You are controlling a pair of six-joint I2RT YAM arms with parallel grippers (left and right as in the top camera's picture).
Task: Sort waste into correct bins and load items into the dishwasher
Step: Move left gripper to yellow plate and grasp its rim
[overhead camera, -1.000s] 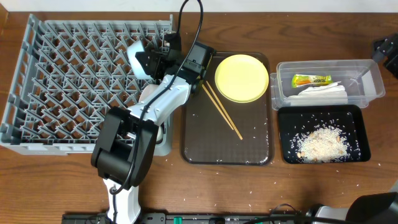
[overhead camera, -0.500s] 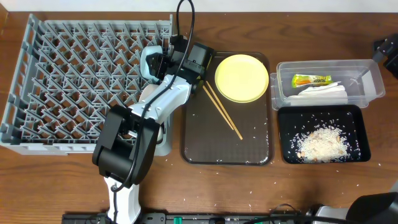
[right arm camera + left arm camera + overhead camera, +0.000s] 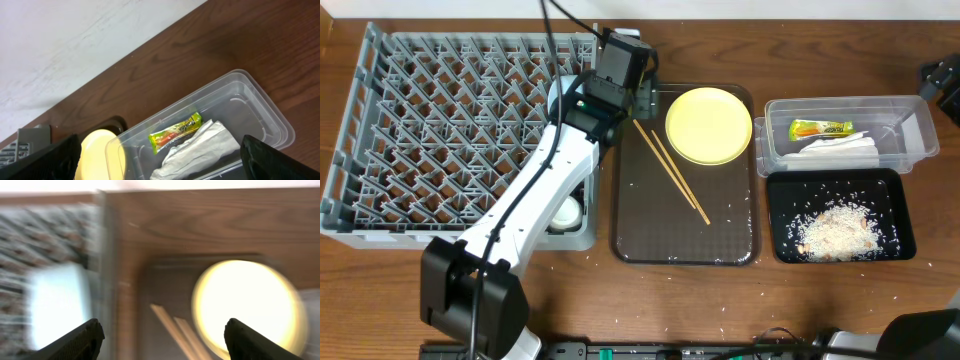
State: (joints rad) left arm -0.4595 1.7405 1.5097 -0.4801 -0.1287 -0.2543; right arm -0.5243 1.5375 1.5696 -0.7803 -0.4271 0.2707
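**Left gripper point(image 3: 640, 96) hung open-jawed and empty over the brown tray's point(image 3: 685, 245) 11 o'clock corner.**
The likely next pick was the chopsticks point(image 3: 676, 173), lying from 11 toward 5 o'clock. The yellow plate point(image 3: 708, 124) sat just beside them at 1 o'clock, with the dish rack point(image 3: 440, 110) at 9. Closing across both sticks near their upper ends, clear of the plate's rim, seemed wisest. The wrapper point(image 3: 175, 131) in the clear tub point(image 3: 272, 112) bore print too small to read. The right gripper point(image 3: 165, 157) was spread wide, holding nothing.
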